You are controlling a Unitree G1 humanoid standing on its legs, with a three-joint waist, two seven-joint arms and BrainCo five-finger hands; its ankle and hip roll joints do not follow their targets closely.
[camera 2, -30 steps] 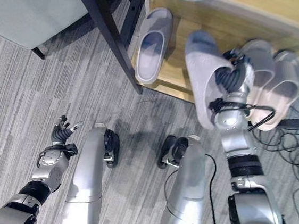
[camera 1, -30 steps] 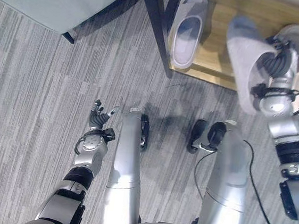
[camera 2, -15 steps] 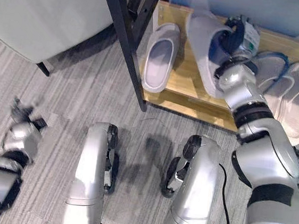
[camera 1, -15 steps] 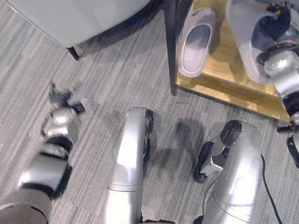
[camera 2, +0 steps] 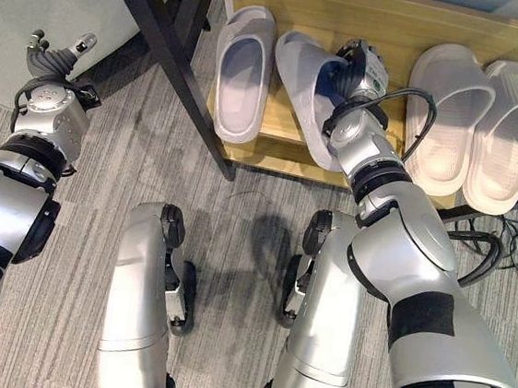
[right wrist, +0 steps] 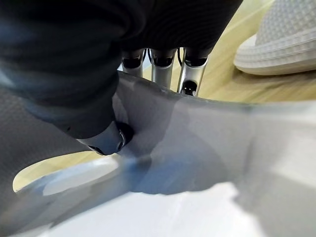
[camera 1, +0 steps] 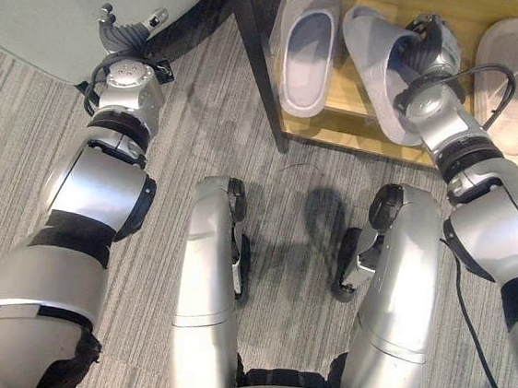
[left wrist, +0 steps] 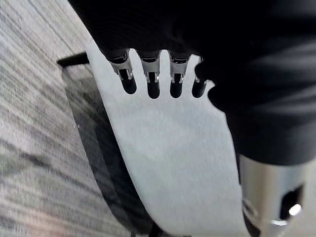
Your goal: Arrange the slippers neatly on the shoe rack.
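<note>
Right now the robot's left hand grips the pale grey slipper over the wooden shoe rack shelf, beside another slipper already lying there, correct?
Not quite: the right hand grips the pale grey slipper, as the right eye view shows. It is over the wooden shoe rack shelf, beside the other slipper.

Both head cameras look straight down, sharing the rack point(camera 2: 386, 41) and floor point(camera 2: 104, 168); each wrist camera peers closely along its hand.
</note>
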